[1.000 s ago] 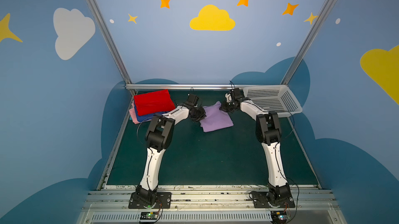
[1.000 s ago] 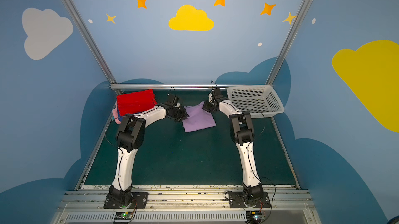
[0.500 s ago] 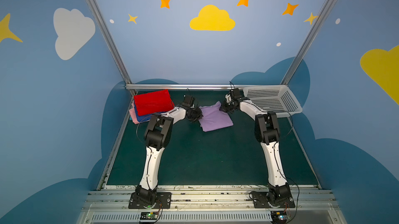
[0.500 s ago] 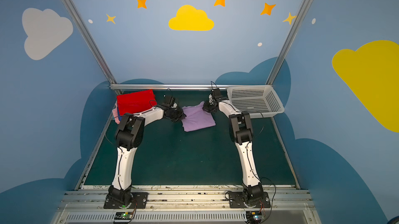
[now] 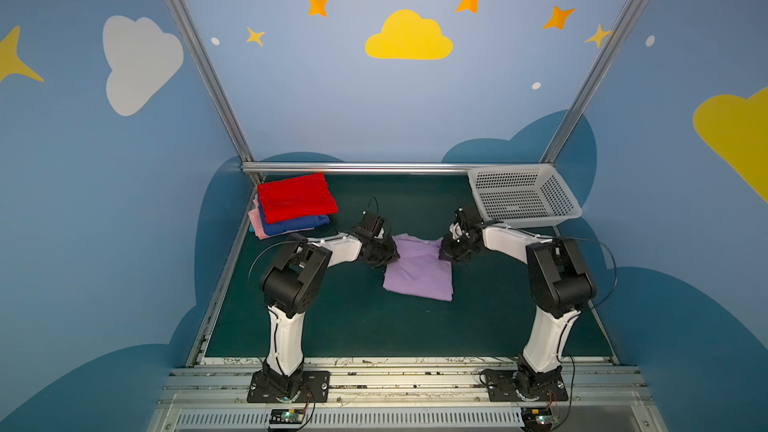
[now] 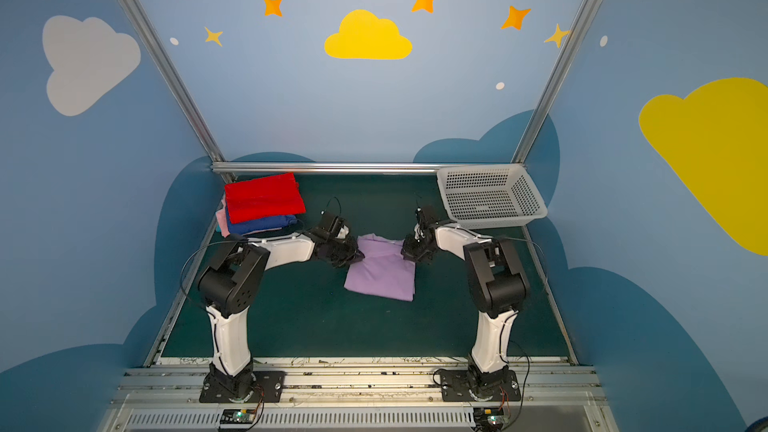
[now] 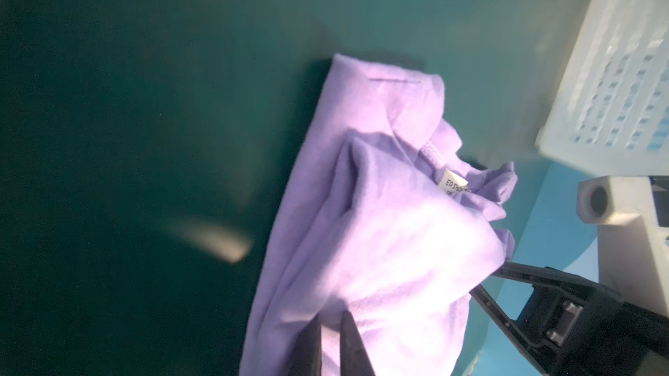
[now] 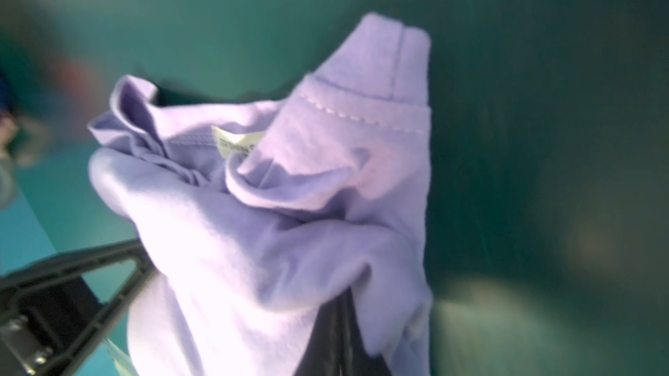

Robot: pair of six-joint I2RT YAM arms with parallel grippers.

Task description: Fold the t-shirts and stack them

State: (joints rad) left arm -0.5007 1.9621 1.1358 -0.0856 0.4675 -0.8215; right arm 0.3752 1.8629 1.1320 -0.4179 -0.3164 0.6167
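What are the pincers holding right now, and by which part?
Both grip the purple shirt at its collar end: left pincer on one corner, right pincer on the other.

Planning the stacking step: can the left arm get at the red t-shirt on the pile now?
Likely yes: the red t-shirt lies uncovered near that arm, but the left pincer is shut on the lavender t-shirt.

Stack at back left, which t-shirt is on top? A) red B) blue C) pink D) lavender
A: in both top views the red t-shirt lies folded on top of the blue t-shirt, with the edge of the pink t-shirt showing beneath them.
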